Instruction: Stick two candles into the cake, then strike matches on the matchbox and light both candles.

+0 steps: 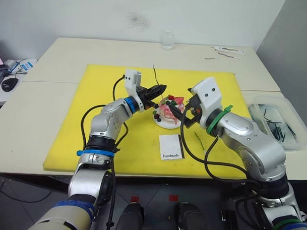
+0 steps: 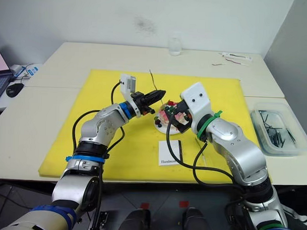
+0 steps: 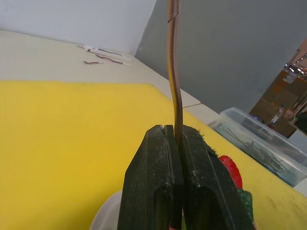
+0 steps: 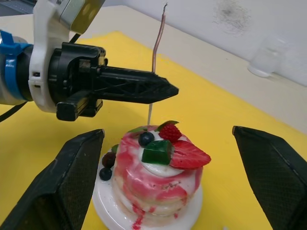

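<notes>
The candle [image 4: 156, 52], clenched upright in the left tool [image 4: 163, 90] just above the cake [image 4: 156, 179], should be lowered straight into the cream while the right tool [image 4: 168, 177], opened wide around the cake, steadies it.

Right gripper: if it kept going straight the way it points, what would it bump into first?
Most likely the cake, which sits straight ahead between the open right gripper's fingers. The left gripper hovers above the cake.
</notes>
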`<state>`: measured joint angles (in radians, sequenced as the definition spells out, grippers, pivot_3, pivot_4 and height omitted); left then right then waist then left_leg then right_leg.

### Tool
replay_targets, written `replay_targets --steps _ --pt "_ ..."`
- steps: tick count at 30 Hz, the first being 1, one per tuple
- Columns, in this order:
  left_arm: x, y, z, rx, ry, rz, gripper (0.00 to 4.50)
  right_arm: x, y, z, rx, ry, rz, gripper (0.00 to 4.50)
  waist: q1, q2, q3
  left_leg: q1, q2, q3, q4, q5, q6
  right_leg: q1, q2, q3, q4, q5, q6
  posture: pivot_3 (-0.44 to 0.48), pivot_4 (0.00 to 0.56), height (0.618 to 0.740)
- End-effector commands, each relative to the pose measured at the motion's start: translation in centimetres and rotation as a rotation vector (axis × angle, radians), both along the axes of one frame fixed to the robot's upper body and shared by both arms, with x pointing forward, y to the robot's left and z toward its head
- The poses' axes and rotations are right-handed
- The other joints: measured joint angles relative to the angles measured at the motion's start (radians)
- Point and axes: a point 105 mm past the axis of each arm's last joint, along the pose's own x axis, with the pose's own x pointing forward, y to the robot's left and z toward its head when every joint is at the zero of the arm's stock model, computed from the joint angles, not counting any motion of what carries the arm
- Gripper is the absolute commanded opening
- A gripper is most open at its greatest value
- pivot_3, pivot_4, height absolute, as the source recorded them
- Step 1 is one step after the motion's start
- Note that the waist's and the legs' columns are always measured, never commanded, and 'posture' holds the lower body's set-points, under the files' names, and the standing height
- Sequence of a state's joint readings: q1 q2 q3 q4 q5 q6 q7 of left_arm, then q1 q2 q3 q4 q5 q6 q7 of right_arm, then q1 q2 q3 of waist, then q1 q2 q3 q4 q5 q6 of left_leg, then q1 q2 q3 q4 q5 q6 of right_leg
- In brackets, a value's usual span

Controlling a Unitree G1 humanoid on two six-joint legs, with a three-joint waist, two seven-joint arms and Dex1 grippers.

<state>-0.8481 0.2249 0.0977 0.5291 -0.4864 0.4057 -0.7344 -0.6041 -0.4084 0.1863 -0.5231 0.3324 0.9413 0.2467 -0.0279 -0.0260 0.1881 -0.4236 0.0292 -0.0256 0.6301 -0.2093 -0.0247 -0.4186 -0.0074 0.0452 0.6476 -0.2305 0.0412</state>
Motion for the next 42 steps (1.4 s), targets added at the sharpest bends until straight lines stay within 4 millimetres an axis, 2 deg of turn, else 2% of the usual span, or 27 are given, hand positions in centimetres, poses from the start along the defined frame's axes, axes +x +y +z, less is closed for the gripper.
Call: replay_targets --steps 1,17,25,30,35,38,42 --pt "0.2 -0.4 2.1 -0.006 -0.076 -0.016 0.0 -0.3 -0.5 1.2 0.012 -0.053 -0.013 4.48 0.0 0.0 0.0 0.0 0.0 0.0 0.0 0.0 0.0 0.0 0.0 0.0 0.0 0.0 0.0 0.0 0.15 0.74" --pt "0.6 -0.3 1.0 0.034 -0.08 -0.018 0.0 -0.3 -1.1 1.2 0.016 -0.053 -0.041 4.48 0.0 0.0 0.0 -0.001 0.0 0.0 0.0 0.0 0.0 -0.001 0.0 0.0 0.0 0.0 0.0 0.0 0.15 0.74" --pt "-0.4 -1.3 0.4 0.079 -0.114 -0.056 0.0 -0.1 -1.5 1.3 0.016 -0.058 -0.057 4.48 0.0 0.0 0.0 -0.001 0.0 0.0 0.0 0.0 0.0 -0.001 0.0 0.0 0.001 0.001 -0.001 0.0 0.15 0.74" --pt "-0.9 -1.6 -0.7 0.193 -0.198 -0.043 0.0 -0.1 -1.6 1.3 0.022 -0.062 -0.062 4.48 0.0 0.0 0.0 -0.001 0.0 0.0 0.0 0.0 0.0 -0.001 0.0 0.0 0.001 0.001 -0.002 0.0 0.15 0.74" --pt "-0.7 -1.5 -1.5 0.21 -0.214 0.0 0.0 0.0 -1.6 1.3 0.022 -0.061 -0.067 4.48 0.0 0.0 0.0 -0.001 0.0 0.0 0.0 0.0 0.0 -0.001 0.0 0.0 0.001 0.001 -0.001 0.0 0.15 0.74" --pt "-0.6 -1.3 -1.3 0.193 -0.218 0.016 0.0 0.1 -1.8 1.3 0.021 -0.06 -0.071 4.48 0.0 0.0 0.0 -0.001 0.0 0.0 0.001 0.0 0.0 -0.001 0.0 0.0 0.001 0.001 -0.001 0.0 0.15 0.74" --pt "-0.4 -0.9 0.0 0.168 -0.245 0.034 1.2 0.2 -2.0 1.3 0.02 -0.061 -0.078 4.5 0.0 0.0 0.0 -0.001 0.0 0.0 0.001 0.0 0.0 -0.001 0.0 0.0 0.001 0.001 -0.001 0.0 0.15 0.74"
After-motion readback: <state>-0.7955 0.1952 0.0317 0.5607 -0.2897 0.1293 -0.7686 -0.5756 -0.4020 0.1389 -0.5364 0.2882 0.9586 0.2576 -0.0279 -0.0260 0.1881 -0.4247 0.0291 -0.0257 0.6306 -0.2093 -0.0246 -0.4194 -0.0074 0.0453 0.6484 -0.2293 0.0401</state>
